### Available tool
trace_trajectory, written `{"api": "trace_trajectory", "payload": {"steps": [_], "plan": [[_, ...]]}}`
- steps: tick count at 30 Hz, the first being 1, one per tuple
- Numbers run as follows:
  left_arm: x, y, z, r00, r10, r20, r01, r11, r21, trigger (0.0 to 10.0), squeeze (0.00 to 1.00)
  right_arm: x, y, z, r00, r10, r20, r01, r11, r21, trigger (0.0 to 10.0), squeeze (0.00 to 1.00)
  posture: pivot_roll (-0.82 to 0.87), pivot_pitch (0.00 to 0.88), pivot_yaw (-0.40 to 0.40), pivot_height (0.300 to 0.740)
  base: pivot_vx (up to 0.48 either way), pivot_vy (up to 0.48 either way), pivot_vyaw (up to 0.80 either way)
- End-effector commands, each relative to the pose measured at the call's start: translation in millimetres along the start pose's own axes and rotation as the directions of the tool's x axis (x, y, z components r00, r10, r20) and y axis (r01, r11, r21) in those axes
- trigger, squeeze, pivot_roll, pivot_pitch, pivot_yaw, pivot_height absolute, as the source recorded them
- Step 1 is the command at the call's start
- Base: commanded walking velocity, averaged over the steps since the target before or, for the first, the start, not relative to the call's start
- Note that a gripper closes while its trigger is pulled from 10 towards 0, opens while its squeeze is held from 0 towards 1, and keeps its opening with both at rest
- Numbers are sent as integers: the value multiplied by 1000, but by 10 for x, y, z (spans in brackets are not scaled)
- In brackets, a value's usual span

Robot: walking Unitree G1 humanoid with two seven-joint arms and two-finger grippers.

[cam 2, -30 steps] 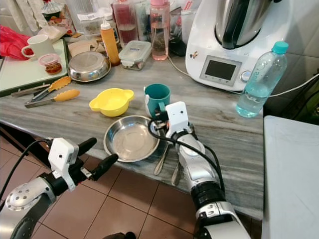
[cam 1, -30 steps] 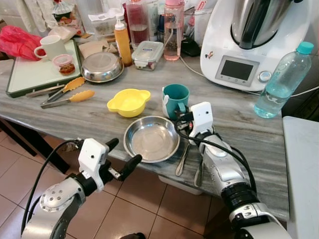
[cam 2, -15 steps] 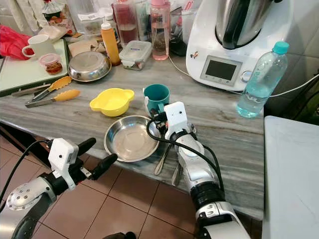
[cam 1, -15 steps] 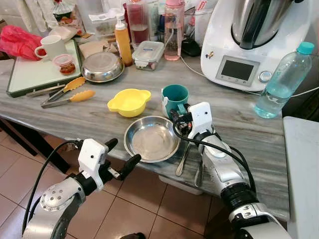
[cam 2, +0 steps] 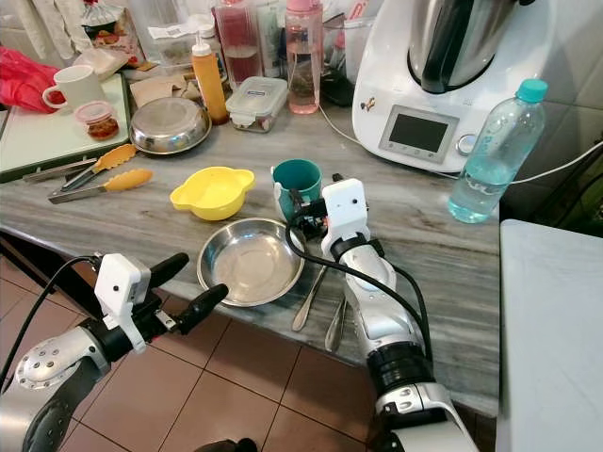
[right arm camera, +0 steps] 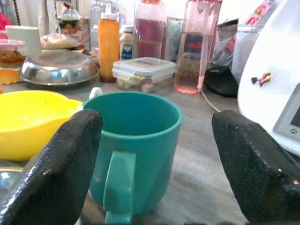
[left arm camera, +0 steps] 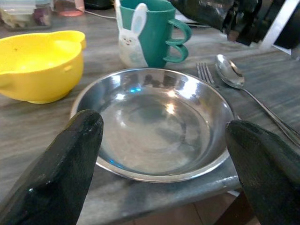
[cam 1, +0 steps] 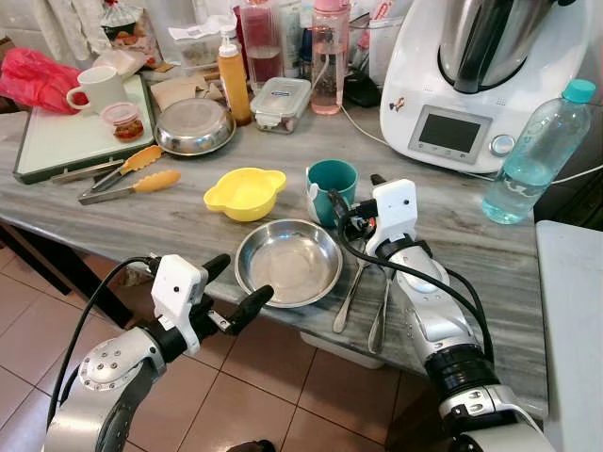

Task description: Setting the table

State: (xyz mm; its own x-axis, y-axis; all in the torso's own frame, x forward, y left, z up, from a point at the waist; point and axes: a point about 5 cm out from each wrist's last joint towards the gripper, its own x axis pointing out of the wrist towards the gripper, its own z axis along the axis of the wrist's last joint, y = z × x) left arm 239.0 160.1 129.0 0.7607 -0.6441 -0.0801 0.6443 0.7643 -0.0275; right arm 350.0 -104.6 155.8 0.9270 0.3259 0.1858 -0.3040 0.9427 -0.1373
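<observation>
Right at the counter's front edge (cam 1: 188, 247) sits the steel plate (cam 1: 287, 263), its rim about flush with the drop. My left gripper (cam 1: 232, 288) hangs off the edge just short of it, fingers spread wide, plate centered between them in the left wrist view. The fork (cam 1: 350, 291) and spoon (cam 1: 380, 311) lie beside the plate on its right; my right forearm covers part of them, so I can't see their heads from above. My right gripper (cam 2: 314, 203) hovers just in front of the teal mug (cam 1: 331, 188), fingers wide apart, mug handle toward the wrist camera. The yellow bowl (cam 1: 244, 193) sits just left of the mug. There's open counter between my right arm and the water bottle (cam 1: 534, 153).
</observation>
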Motion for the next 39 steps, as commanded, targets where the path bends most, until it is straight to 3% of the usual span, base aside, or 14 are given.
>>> {"api": "trace_trajectory", "payload": {"steps": [1,6,10,12,17,20,26,34,35,36,37,39], "plan": [[-2,0,-19,1000,-16,-20,16,1000,-2,10000,0,-5,-20,77,1000,-12,27,12,1000,-5,10000,1000,54,72,66,740,0,0,0],[3,30,9,1000,22,4,-22,1000,14,10000,0,-37,-73,166,997,-43,65,44,999,-14,10000,1000,51,54,60,740,0,0,0],[44,123,46,992,117,38,-119,992,37,10000,0,-100,-139,296,989,-92,115,96,995,-27,10000,1000,44,34,52,740,0,0,0],[79,203,64,968,242,59,-246,968,55,10000,0,-217,-180,390,980,-136,146,143,989,-40,10000,1000,35,22,47,740,0,0,0],[119,251,70,930,355,99,-361,930,63,10000,0,-435,-222,362,975,-180,127,187,981,-46,10000,1000,14,0,39,740,0,0,0],[161,304,90,874,464,142,-480,871,103,10000,0,-614,-262,274,972,-220,85,225,972,-60,10000,1000,1,0,30,740,0,0,0],[211,310,24,830,537,149,-552,830,84,10000,0,-836,-292,215,970,-242,30,243,966,-88,10000,1000,-26,0,16,740,0,0,0],[213,329,-124,814,568,118,-579,808,106,10000,0,-984,-294,144,970,-243,-23,239,965,-110,10000,996,-40,0,19,740,0,0,0],[219,327,-132,814,568,118,-579,808,106,10000,0,-994,-289,140,969,-244,-31,240,965,-109,10000,969,-40,0,19,740,0,0,0],[225,328,-140,813,570,114,-581,808,99,10000,0,-1001,-282,132,969,-245,-38,239,965,-107,10000,604,-41,0,21,740,0,0,0],[229,330,-144,813,572,112,-582,808,93,10000,0,-1005,-277,129,969,-244,-42,239,965,-106,10000,604,-41,0,22,740,0,0,0],[236,339,-144,810,576,112,-585,807,82,10000,0,-1009,-267,121,968,-245,-49,239,966,-100,10000,75,-41,0,25,740,0,0,0]]}}
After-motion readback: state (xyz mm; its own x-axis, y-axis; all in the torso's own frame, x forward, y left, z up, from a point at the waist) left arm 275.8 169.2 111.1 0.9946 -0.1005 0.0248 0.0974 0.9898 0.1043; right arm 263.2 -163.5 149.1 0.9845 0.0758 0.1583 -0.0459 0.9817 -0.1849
